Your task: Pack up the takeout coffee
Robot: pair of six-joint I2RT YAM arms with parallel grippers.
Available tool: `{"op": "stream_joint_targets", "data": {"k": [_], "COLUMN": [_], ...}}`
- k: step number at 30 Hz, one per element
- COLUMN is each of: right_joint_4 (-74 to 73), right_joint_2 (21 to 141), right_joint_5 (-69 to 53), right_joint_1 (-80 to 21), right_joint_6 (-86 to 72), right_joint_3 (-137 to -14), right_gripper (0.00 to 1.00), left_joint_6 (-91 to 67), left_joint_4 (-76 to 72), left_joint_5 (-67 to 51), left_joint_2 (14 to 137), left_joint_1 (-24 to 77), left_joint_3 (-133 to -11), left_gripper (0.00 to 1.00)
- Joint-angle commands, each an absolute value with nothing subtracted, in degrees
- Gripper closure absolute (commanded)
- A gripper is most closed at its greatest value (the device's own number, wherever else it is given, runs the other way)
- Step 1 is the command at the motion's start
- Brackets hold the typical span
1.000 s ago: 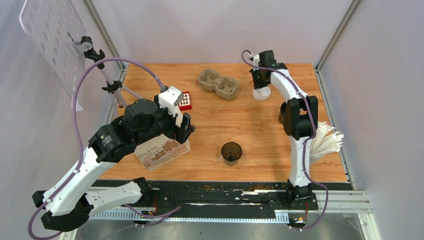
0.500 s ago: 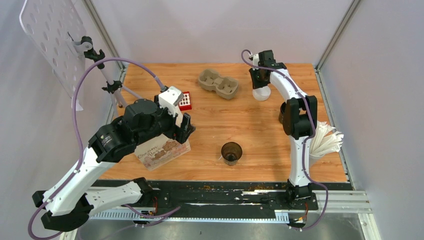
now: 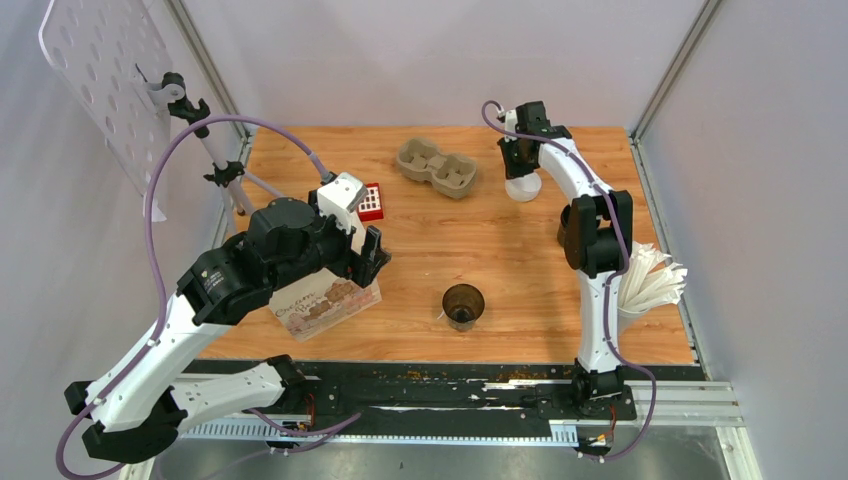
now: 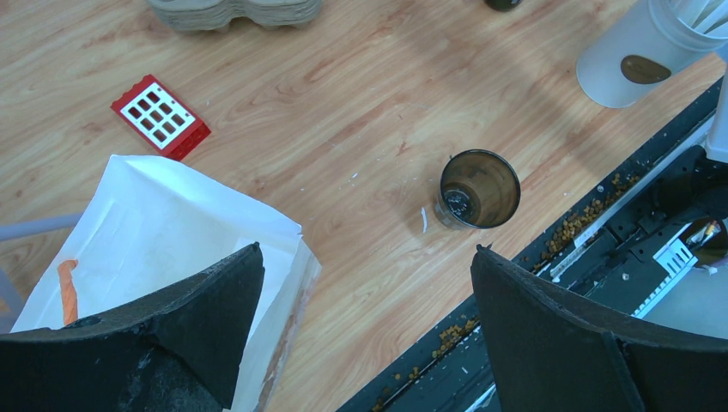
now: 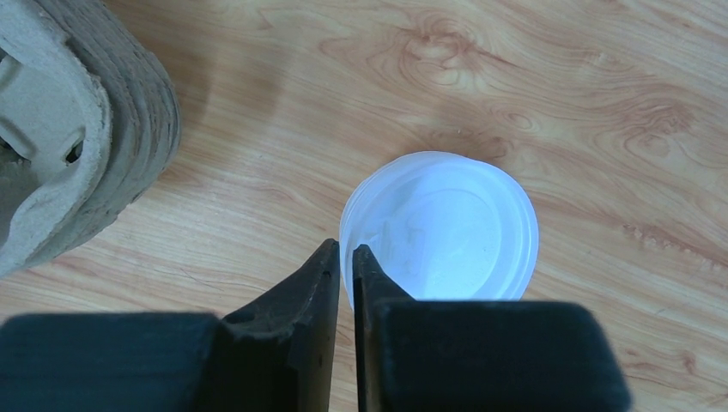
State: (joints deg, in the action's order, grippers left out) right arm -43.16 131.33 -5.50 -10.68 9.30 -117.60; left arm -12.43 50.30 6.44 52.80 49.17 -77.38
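A dark brownish takeout coffee cup [image 3: 463, 304] [image 4: 479, 189] stands open, without a lid, at the table's front middle. A second dark cup [image 3: 565, 226] is mostly hidden behind the right arm. At the back, a white round lid [image 3: 522, 187] [image 5: 439, 227] lies on the wood. My right gripper [image 3: 520, 168] [image 5: 346, 249] points down at it, its jaws nearly together, above the lid's left rim. My left gripper [image 3: 370, 255] [image 4: 365, 326] hangs wide open above the white paper bag [image 3: 322, 303] [image 4: 163, 223], holding nothing.
A grey-brown pulp cup tray [image 3: 436, 167] [image 5: 60, 129] lies just left of the lid. A small red block [image 3: 371, 202] [image 4: 160, 116] sits near the bag. A white holder of sticks [image 3: 645, 285] [image 4: 640, 43] stands at the right edge. Crumbs lie on the black rail [image 3: 450, 385].
The right arm's elbow has shifted slightly to the left, and the white lid under the gripper sits where it was. The left arm has not moved.
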Motion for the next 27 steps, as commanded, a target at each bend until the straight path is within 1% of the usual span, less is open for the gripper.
{"op": "stream_joint_targets", "data": {"k": [1,3,5,13,21,27], "right_joint_4": [-42.66,-42.66,-42.62,-43.08,-42.78,-42.37], "right_joint_2": [132.5,132.32,132.3,131.76,127.79,127.28], "right_joint_5": [-5.31,-5.65,-5.75,-5.95,-6.27,-6.95], "right_joint_1": [-10.45,-10.44,-10.44,-10.46,-10.55,-10.46], "right_joint_6": [9.48,9.62,9.65,9.81,9.8,9.89], "right_joint_3": [-120.12,-120.06,-120.02,-120.44,-120.36,-119.17], "right_gripper": [0.91,0.97,1.0,1.0,1.0,1.0], "left_joint_6": [-11.78,-11.78,-11.78,-11.69,-12.2,-12.74], "left_joint_4": [48.61,48.57,48.43,48.6,48.4,48.25], "left_joint_5": [6.31,6.33,6.18,6.15,5.91,5.5], "left_joint_2": [52.41,52.48,52.65,52.48,52.31,52.18], "left_joint_1": [49.48,49.45,49.48,49.48,49.48,49.48], "left_joint_3": [-77.43,-77.36,-77.38,-77.47,-77.2,-77.23], "left_gripper": [0.03,0.03,0.03,0.03,0.03,0.03]}}
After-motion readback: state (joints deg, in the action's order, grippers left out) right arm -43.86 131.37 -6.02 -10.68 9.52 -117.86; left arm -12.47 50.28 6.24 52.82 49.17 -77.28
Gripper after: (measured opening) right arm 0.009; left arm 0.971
